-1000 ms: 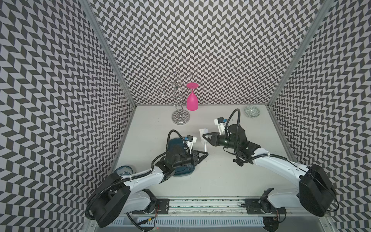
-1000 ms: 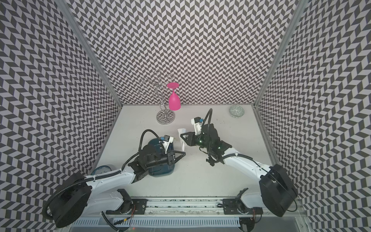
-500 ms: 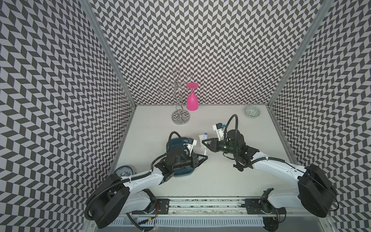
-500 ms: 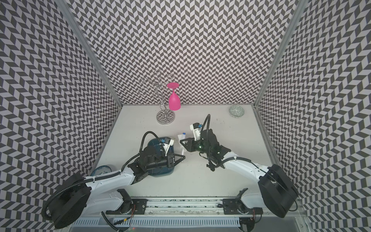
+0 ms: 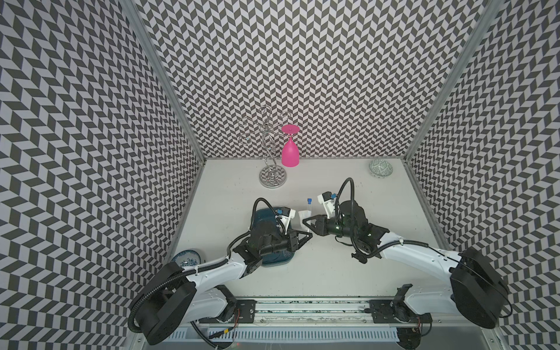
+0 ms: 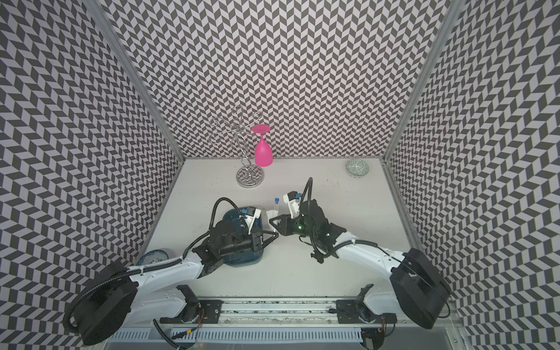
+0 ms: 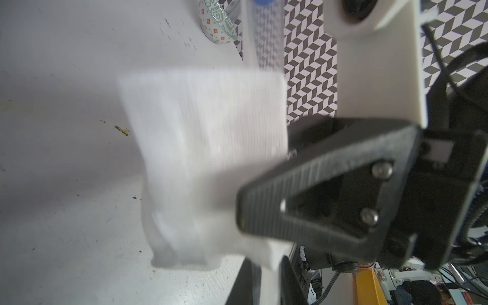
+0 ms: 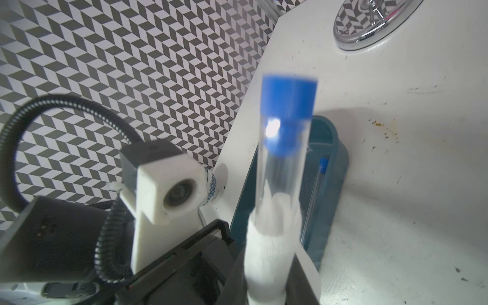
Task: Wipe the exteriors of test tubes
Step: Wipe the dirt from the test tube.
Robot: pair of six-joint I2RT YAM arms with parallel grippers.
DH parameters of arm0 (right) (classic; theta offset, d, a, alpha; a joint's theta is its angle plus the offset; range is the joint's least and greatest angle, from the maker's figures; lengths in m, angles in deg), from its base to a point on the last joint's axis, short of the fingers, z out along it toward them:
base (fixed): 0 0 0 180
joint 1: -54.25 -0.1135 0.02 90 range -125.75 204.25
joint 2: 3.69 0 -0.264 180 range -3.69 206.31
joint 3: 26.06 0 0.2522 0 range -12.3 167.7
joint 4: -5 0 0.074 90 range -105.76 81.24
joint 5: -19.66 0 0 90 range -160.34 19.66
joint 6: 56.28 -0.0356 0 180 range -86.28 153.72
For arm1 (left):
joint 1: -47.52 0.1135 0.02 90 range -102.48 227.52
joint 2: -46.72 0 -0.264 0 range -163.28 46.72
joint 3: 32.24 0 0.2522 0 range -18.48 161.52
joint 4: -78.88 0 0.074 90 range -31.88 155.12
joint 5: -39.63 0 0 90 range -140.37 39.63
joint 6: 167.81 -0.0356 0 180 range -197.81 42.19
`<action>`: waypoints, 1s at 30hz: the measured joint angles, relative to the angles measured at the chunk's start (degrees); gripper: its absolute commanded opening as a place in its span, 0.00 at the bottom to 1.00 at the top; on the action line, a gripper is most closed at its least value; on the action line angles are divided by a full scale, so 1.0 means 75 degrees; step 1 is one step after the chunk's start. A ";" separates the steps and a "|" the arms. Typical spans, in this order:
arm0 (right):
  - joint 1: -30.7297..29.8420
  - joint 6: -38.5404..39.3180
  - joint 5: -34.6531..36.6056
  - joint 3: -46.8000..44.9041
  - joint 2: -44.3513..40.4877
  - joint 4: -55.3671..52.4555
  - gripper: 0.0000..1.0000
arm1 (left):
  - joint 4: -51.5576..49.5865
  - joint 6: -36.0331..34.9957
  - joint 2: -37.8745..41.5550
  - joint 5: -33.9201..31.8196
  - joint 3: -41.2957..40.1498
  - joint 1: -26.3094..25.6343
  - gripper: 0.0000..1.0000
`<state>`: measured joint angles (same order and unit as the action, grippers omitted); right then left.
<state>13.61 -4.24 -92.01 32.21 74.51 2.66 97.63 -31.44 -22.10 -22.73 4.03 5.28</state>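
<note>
Over the counter (image 5: 333, 272), a capped test tube (image 8: 282, 174) was held.
Left fingers (image 7: 242, 287) pinched its base; right fingers (image 7: 317, 163) squeezed tissue (image 7: 206, 118) around it.

The left arm (image 5: 218, 269) and right arm (image 5: 415, 254) share white shells, black joints and bulky black round bases (image 5: 163, 306), each with a ribbed black cable (image 5: 257, 201) looped above a white-cased wrist camera (image 8: 169, 190), and the left end effector (image 5: 307, 238) and right end effector (image 5: 304, 223) are black triangular frames, the right showing two silver screws (image 7: 380, 170).
</note>
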 measured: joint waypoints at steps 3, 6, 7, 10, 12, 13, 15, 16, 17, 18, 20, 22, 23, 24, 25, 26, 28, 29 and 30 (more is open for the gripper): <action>0.0370 0.0239 -0.0175 0.0676 0.0382 -0.0169 0.21 | 0.0047 0.0000 0.0000 -0.0067 0.0000 0.0020 0.17; 0.0510 0.0411 -0.0373 0.1055 0.0641 -0.0326 0.20 | 0.0058 0.0000 0.0000 -0.0149 0.0006 0.0038 0.17; 0.0507 0.0434 -0.0417 0.1072 0.0676 -0.0323 0.20 | 0.0052 0.0003 0.0000 -0.0163 0.0006 0.0038 0.17; 0.0487 0.0440 -0.0460 0.0950 0.0676 -0.0230 0.20 | -0.0044 0.0000 0.0000 -0.0137 0.0003 0.0035 0.17; 0.0428 0.0379 -0.0458 0.0691 0.0615 0.0000 0.20 | -0.0163 0.0000 -0.0006 -0.0099 0.0003 0.0035 0.17; 0.0396 0.0326 -0.0455 0.0522 0.0551 0.0125 0.20 | -0.0230 0.0000 -0.0012 -0.0073 0.0003 0.0029 0.17; 0.0309 0.0178 -0.0370 0.0125 0.0335 0.0347 0.20 | -0.0402 -0.0012 -0.0023 0.0020 0.0003 -0.0009 0.17; 0.0236 0.0111 -0.0326 -0.0064 0.0216 0.0411 0.20 | -0.0428 -0.0015 -0.0026 0.0058 0.0003 -0.0023 0.17; 0.0128 0.0044 -0.0274 -0.0259 0.0096 0.0501 0.20 | -0.0434 -0.0020 -0.0026 0.0085 0.0003 -0.0029 0.17; -0.0003 -0.0015 -0.0221 -0.0425 0.0000 0.0548 0.20 | -0.0425 -0.0023 -0.0026 0.0093 0.0003 -0.0026 0.17; -0.0274 -0.0119 -0.0160 -0.0688 -0.0122 0.0574 0.20 | -0.0391 -0.0023 -0.0026 0.0093 0.0003 -0.0012 0.17; -0.0498 -0.0198 -0.0137 -0.0921 -0.0184 0.0568 0.20 | -0.0335 -0.0020 -0.0041 0.0073 0.0003 0.0006 0.17; -0.0583 -0.0271 -0.0061 -0.1014 -0.0207 0.0600 0.20 | -0.0373 -0.0026 -0.0058 0.0099 0.0000 0.0017 0.17; -0.0624 -0.0318 -0.0038 -0.1078 -0.0239 0.0618 0.20 | -0.0396 -0.0029 -0.0099 0.0114 0.0000 0.0023 0.17; -0.0624 -0.0350 -0.0029 -0.1119 -0.0265 0.0635 0.20 | -0.0379 -0.0029 -0.0122 0.0117 0.0000 0.0012 0.17; -0.0632 -0.0370 -0.0012 -0.1145 -0.0289 0.0650 0.19 | -0.0370 -0.0029 -0.0131 0.0131 0.0000 0.0009 0.17; -0.0653 -0.0405 0.0032 -0.1148 -0.0329 0.0650 0.17 | -0.0338 -0.0032 -0.0131 0.0140 0.0000 0.0009 0.17; -0.0656 -0.0420 0.0061 -0.1142 -0.0347 0.0650 0.16 | -0.0306 -0.0035 -0.0131 0.0146 0.0000 0.0009 0.17; -0.0659 -0.0431 0.0082 -0.1139 -0.0358 0.0650 0.16 | -0.0289 -0.0041 -0.0131 0.0152 0.0000 0.0009 0.19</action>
<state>8.67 -7.47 -91.40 23.66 71.82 7.53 95.47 -31.74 -23.08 -21.60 4.03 5.35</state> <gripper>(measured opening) 0.173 0.174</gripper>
